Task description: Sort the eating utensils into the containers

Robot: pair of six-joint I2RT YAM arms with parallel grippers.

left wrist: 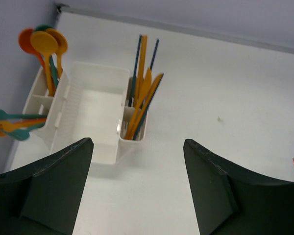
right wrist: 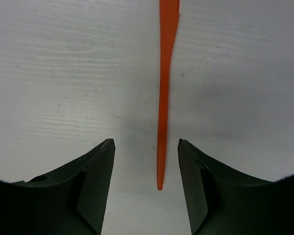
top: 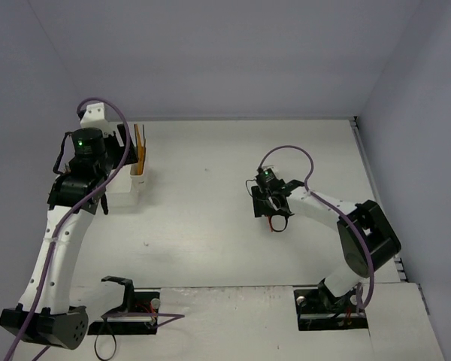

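While the right claw (right wrist: 145, 147) is lowered close over the white surface (right wrist: 63, 73), its two dark fingers stand spread apart with nothing gripped. Between them a thin orange plastic knife (right wrist: 165, 73) lies flat on the surface. Its plain handle end sits in the gap, nearer one finger than the other, and its toothed blade runs away out of the wrist view. Neither finger visibly touches it. From the top camera this claw sits right of the surface's middle, well apart from the row of white plastic bins (left wrist: 76, 68) at the far left.

The left claw (left wrist: 137, 147) hangs above those bins, likewise spread wide and holding nothing. One narrow compartment holds upright orange and blue sticks and flat blades (left wrist: 142, 88). Beside it lies the broad ribbed middle compartment (left wrist: 95, 105). On its other side, orange, yellow and teal round spoons (left wrist: 44, 41) stand in an end compartment, and teal and orange forks (left wrist: 10, 122) lean out sideways over the rim of the next.
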